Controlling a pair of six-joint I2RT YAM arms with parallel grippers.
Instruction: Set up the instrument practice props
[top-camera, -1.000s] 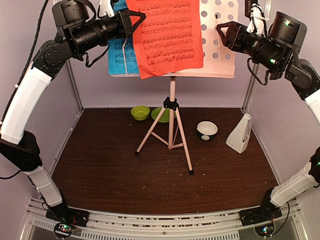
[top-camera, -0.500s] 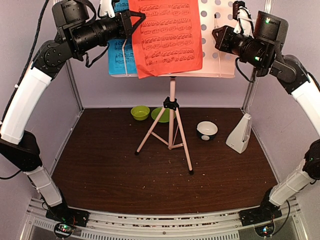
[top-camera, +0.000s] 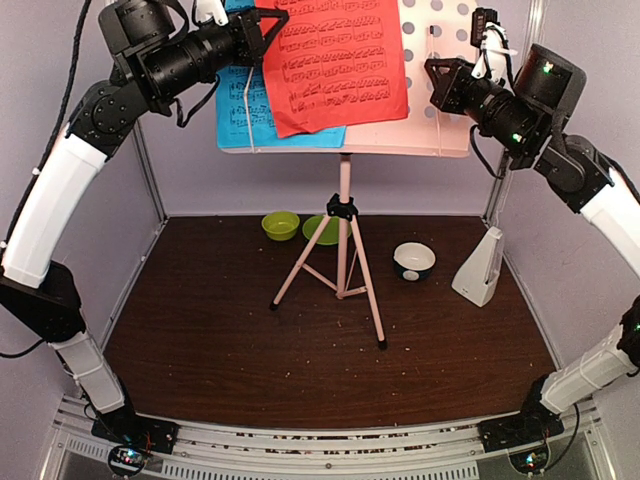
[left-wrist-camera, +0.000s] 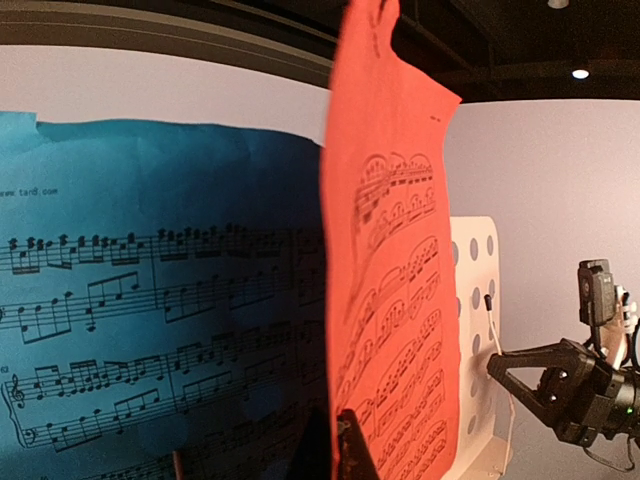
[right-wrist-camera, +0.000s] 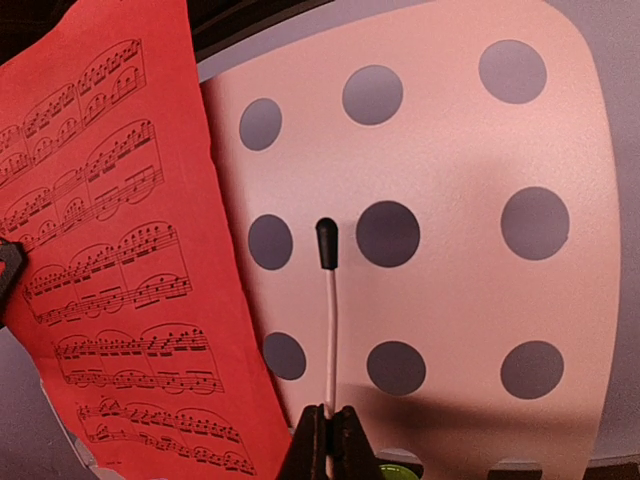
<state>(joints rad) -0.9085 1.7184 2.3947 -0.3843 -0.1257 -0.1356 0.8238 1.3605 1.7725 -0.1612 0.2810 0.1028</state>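
Red sheet (top-camera: 335, 65) hangs from the left gripper (top-camera: 268, 30), whose fingers are pressed together on the paper's upper left edge. From that pinch the page spreads out to the gripper's right, across the front of the desk (top-camera: 455, 125) of the stand (top-camera: 344, 240). Held by one edge only, it sits a little askew, so it looks carried rather than settled on the ledge.

The blue sheet (top-camera: 240, 110) lies flat on the desk just behind and below the left gripper, and the red sheet overlaps its right part. In the left wrist view the red sheet is seen at a slant, its printed music showing, up from the fingertips.

The right gripper (top-camera: 436, 82) is pinched shut on the thin white wire (right-wrist-camera: 330, 310), the desk's page holder. The wire's black tip stands just above the fingertips, against the holes. This grip is probably meant to lift the wire off the desk so the red sheet can slide in under it. Whether the wire touches the desk now, I cannot tell.

The metronome (top-camera: 480, 268) stands on the table (top-camera: 200, 330) well below the right gripper, apart from the stand's legs. It is not yet handled, so I judge the task about midway. Pulling the wire too hard could tip the light stand.
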